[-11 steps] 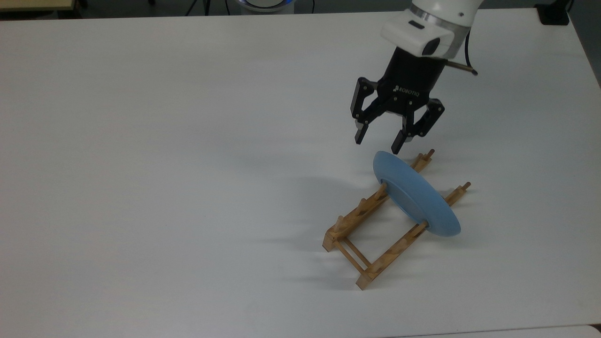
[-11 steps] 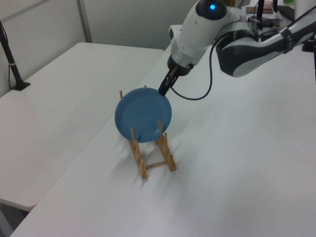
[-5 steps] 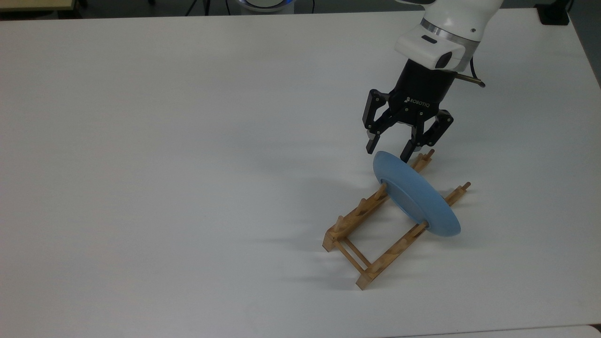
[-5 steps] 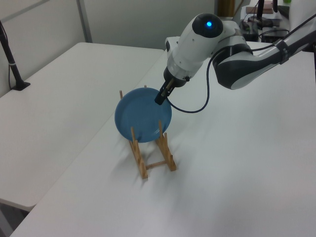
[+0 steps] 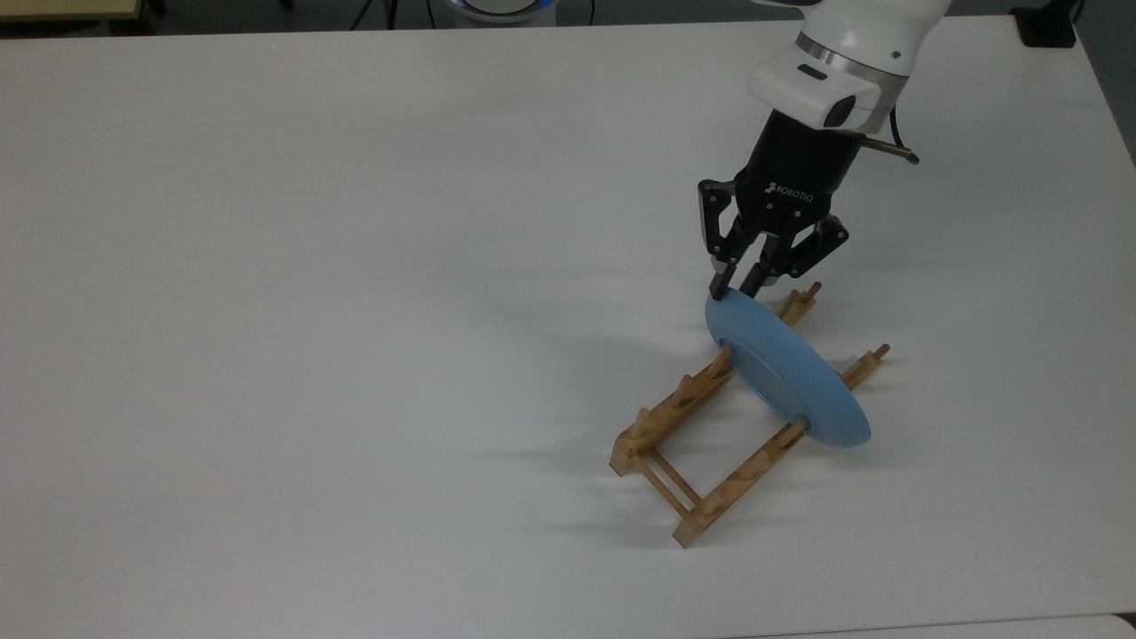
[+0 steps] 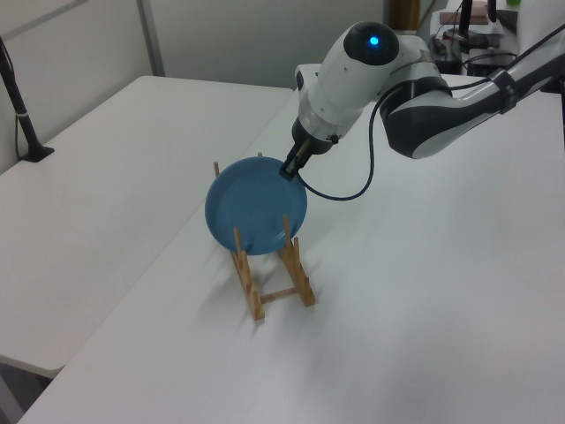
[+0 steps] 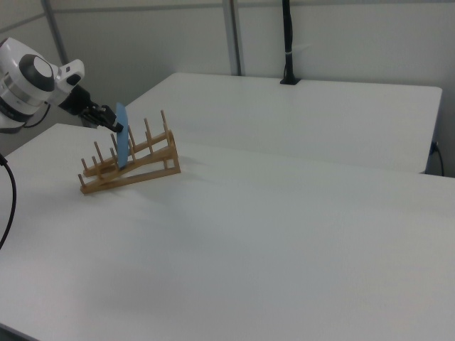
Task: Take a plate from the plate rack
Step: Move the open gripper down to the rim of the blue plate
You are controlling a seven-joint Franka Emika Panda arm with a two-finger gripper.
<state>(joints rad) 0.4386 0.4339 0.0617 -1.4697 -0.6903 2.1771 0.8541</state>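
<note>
Jaws nearly closed, the gripper (image 5: 735, 288) sits at the plate's (image 5: 790, 373) upper rim in the right-centre of the top view, its two black fingertips (image 5: 718, 287) drawn close together with the rim edge between them or just under them. Whether they already pinch the rim or only bracket it cannot be told.

The plate stands on edge in the rack (image 5: 701, 435), leaning against a pair of pegs about midway along the rails, right of centre in the top view. In the left view it faces the camera as a blue disc (image 6: 256, 205) in the middle of the frame, with the gripper (image 6: 289, 168) at its upper right edge. In the right view it appears edge-on as a thin blue sliver (image 7: 121, 144) at the left of the frame, above the rack (image 7: 131, 165) on the white desk (image 5: 355, 266).

By its look the plate is stiff and light, with a matte surface that should give fair friction. The raised rim at the top is the only free place to hold it; the lower half sits between pegs. A pinch at one rim point leaves the plate free to swing, so a straight lift along the pegs seems wise, and the light rack may tip or drag if the plate catches.
</note>
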